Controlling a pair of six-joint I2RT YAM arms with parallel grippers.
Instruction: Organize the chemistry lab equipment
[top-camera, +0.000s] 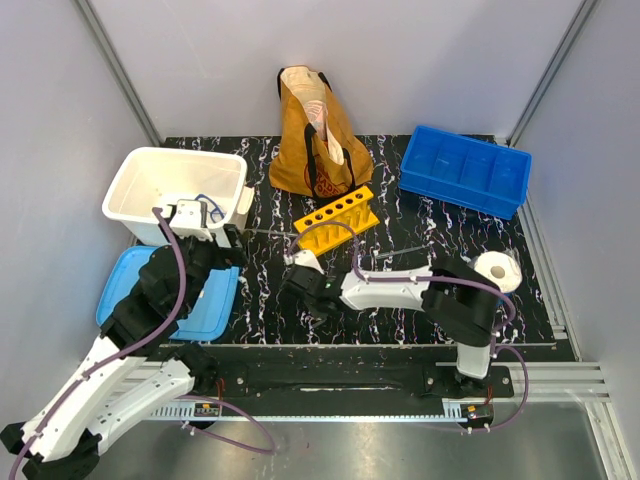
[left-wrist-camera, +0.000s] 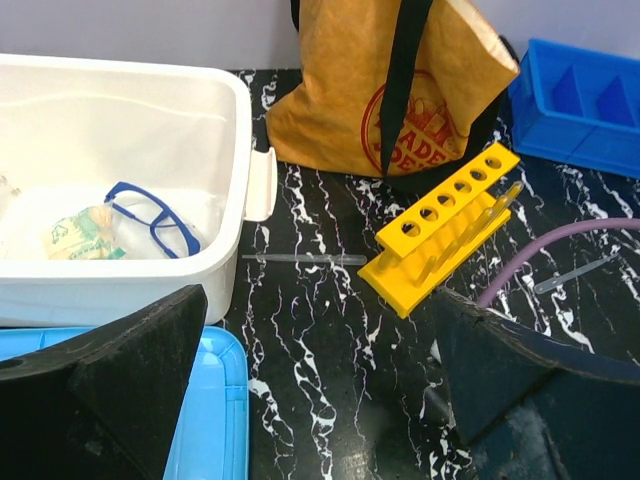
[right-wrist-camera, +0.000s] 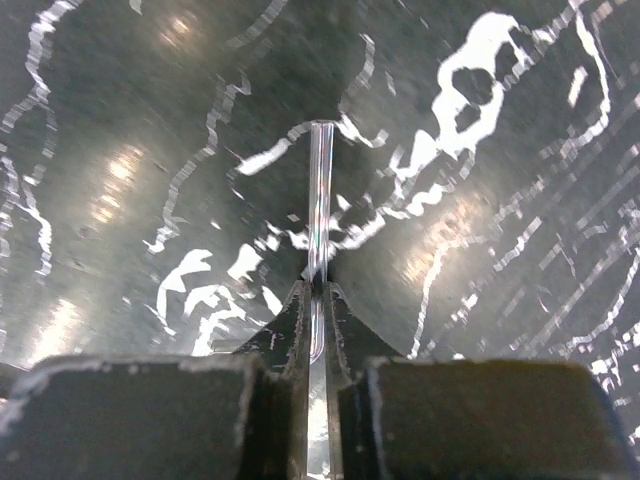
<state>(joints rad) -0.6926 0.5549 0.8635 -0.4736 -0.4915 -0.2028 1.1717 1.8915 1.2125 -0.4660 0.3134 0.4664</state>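
- The right gripper (right-wrist-camera: 317, 292) is pinched tight on a thin clear tube (right-wrist-camera: 320, 200); the tube sticks out past the fingertips, low over the black marble table (right-wrist-camera: 150, 150)
- This gripper is near the yellow test-tube rack (top-camera: 337, 220), on the side nearer the arms
- The left gripper (left-wrist-camera: 318, 300) has its fingers wide apart and holds nothing; it hangs beside the white tub (left-wrist-camera: 240, 100)
- Blue glasses (left-wrist-camera: 150, 215) lie in the tub; another clear tube (left-wrist-camera: 300, 259) lies on the table between tub and rack
- The rack sits just in front of the brown tote bag (top-camera: 315, 140)
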